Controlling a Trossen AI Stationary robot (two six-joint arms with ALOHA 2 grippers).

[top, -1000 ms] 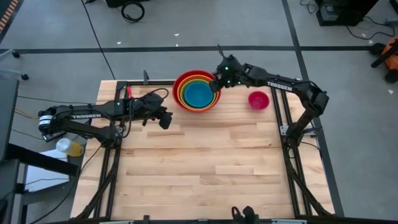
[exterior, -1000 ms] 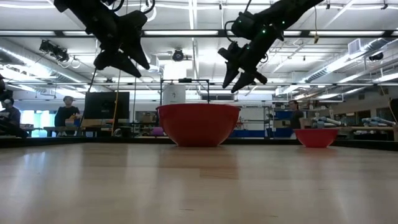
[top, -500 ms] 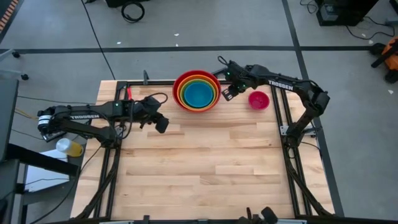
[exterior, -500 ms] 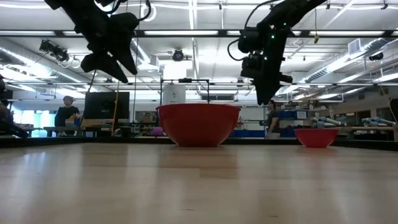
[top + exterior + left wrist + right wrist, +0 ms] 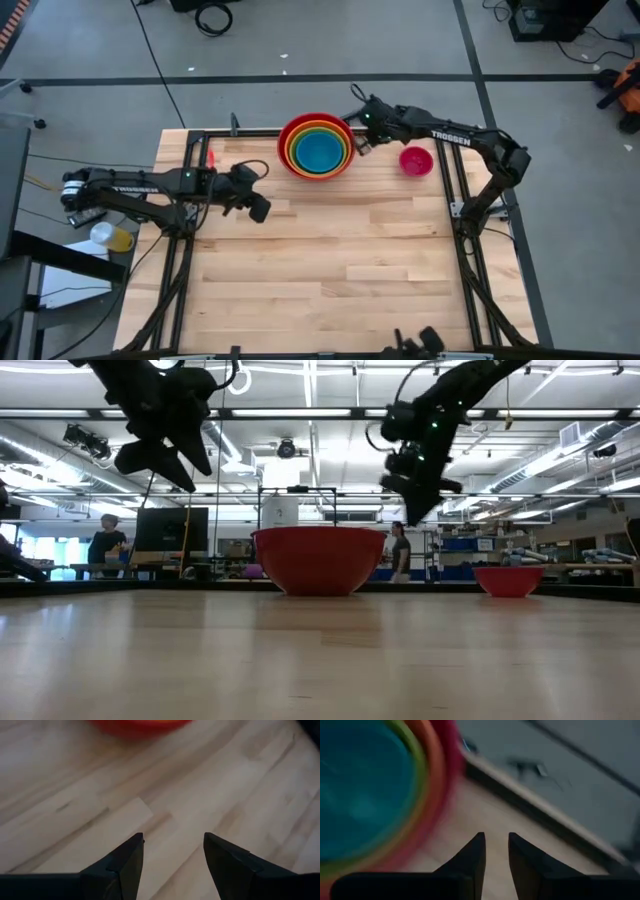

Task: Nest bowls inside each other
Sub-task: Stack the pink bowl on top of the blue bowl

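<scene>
A stack of bowls (image 5: pixel 318 147) sits at the table's far middle: red (image 5: pixel 318 560) outermost, then orange, lime green and blue (image 5: pixel 355 795) innermost. The small magenta-pink bowl (image 5: pixel 416 160) rests alone on the wood to the stack's right. My right gripper (image 5: pixel 362 147) hangs above the table between the stack and the pink bowl. Its fingers (image 5: pixel 475 852) stand a narrow gap apart with nothing between them. My left gripper (image 5: pixel 258 209) hovers open over bare wood to the left of the stack and nearer than it. The left wrist view shows only the red bowl's edge (image 5: pixel 135 725).
Bare wooden tabletop (image 5: pixel 330 270) fills the near half. The table's dark frame rail (image 5: pixel 455 190) runs close behind and beside the pink bowl. A yellow cup (image 5: pixel 112 237) stands off the table's left edge. People (image 5: pixel 400 550) are in the room beyond the table.
My right gripper has moved off the stack's right rim toward the pink bowl, sinking a little and turning, and its fingers have come closer together. My left gripper has drifted toward the table's near edge, away from the stack. The bowls have stayed put.
</scene>
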